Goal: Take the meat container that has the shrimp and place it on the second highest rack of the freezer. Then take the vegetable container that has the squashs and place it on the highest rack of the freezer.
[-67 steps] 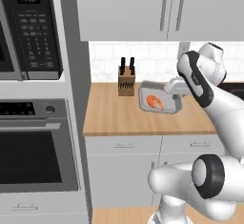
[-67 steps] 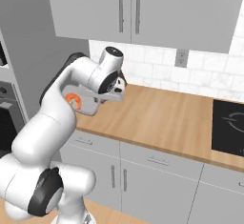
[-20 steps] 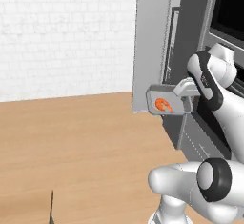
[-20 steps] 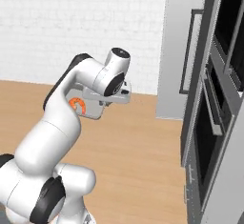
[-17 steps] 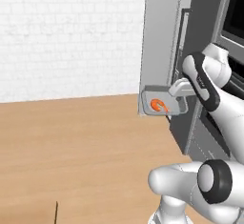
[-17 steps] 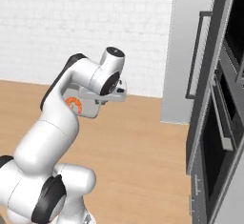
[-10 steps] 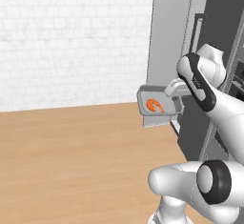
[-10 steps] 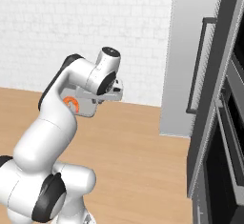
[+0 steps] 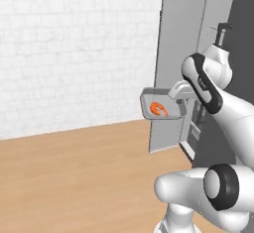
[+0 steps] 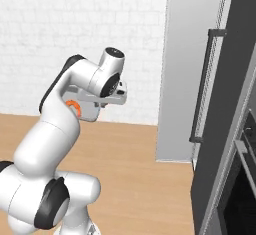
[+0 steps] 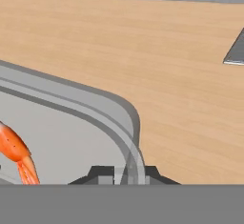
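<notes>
Item: we list the meat container [image 9: 161, 109], a small shallow light-grey tray with rounded corners and a raised double-lined rim.
Contents: one curled orange-red shrimp [image 9: 158, 109] lying loose on the tray floor.
Whereabouts: carried in the air just left of the freezer [image 9: 186, 63], level with the middle of its tall grey side, well above the wooden floor [image 9: 74, 172].
Hold: the pincer [image 11: 125, 171] is nearly closed, clamped on the rim at one rounded corner.
Handling: we judge it light and stiff. A thin rim gripped at one corner may let the tray pivot or sag, so we would keep it level.
Cargo risk: the shrimp is unsecured and looks smooth; we expect it to slide if the tray tips.
Better purchase: we judge the middle of a long rim steadier than the corner.
Freezer: its long dark bar handle [image 10: 202, 86] is near; we cannot see any shelves from here.
</notes>
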